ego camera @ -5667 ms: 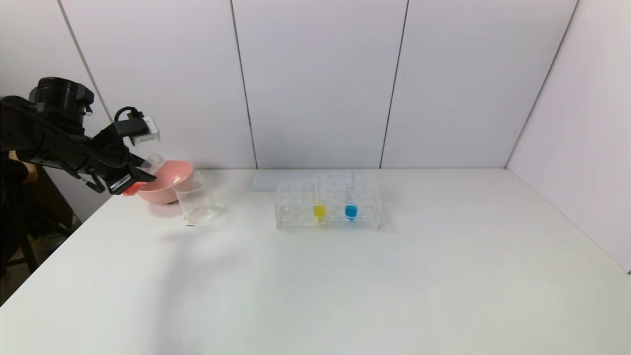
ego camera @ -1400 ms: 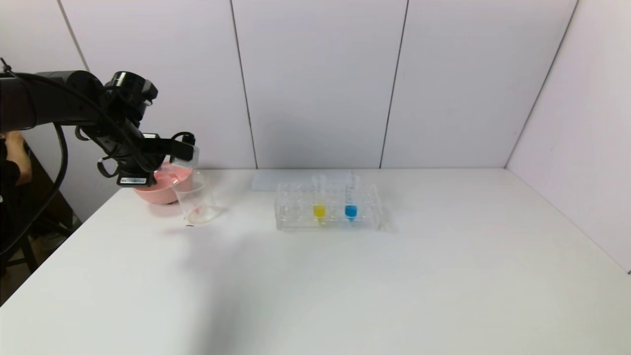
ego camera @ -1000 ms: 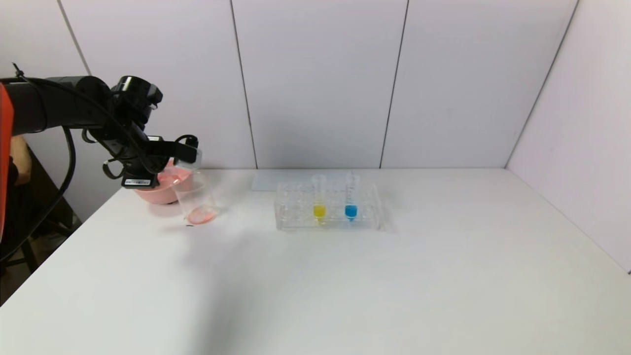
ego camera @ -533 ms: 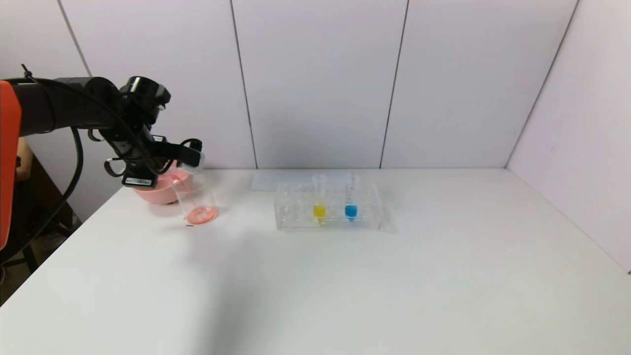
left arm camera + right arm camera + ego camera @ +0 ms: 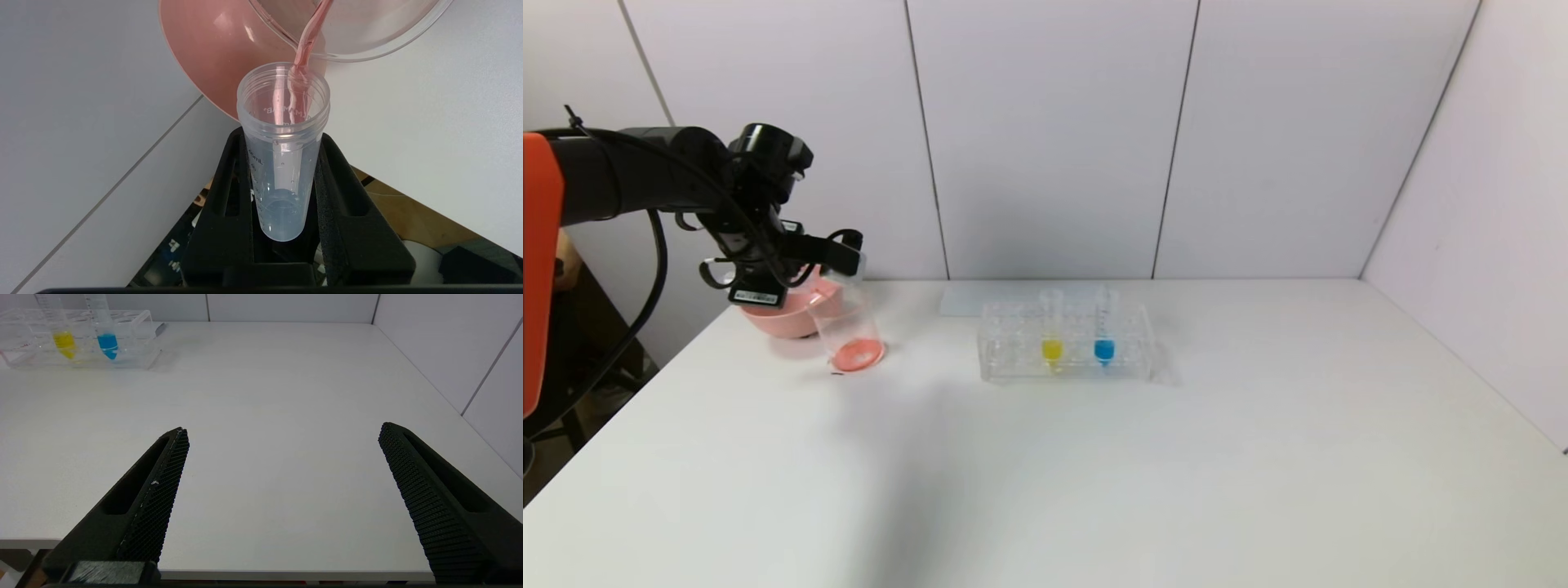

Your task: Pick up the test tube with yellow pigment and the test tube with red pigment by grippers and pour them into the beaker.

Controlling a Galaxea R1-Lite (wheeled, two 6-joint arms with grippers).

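My left gripper (image 5: 829, 265) is shut on the test tube with red pigment (image 5: 282, 163) and holds it tipped, mouth down, over the beaker (image 5: 847, 331) at the table's far left. A thin red stream (image 5: 304, 49) runs from the tube's mouth into the beaker (image 5: 367, 36). The tube's rounded end looks almost clear. Red liquid (image 5: 856, 355) covers the beaker's bottom. The test tube with yellow pigment (image 5: 1052, 331) stands upright in the clear rack (image 5: 1013, 351) and also shows in the right wrist view (image 5: 63, 335). My right gripper (image 5: 282, 433) is open and empty above the table's near edge.
A pink bowl (image 5: 776, 318) stands just behind and left of the beaker, touching or nearly touching it. A tube with blue liquid (image 5: 1103, 331) stands in the rack right of the yellow one. A pale flat sheet (image 5: 968, 298) lies behind the rack.
My left gripper moved right from beside the bowl to above the beaker and tipped the tube. The red liquid left the tube and collected in the beaker's bottom.
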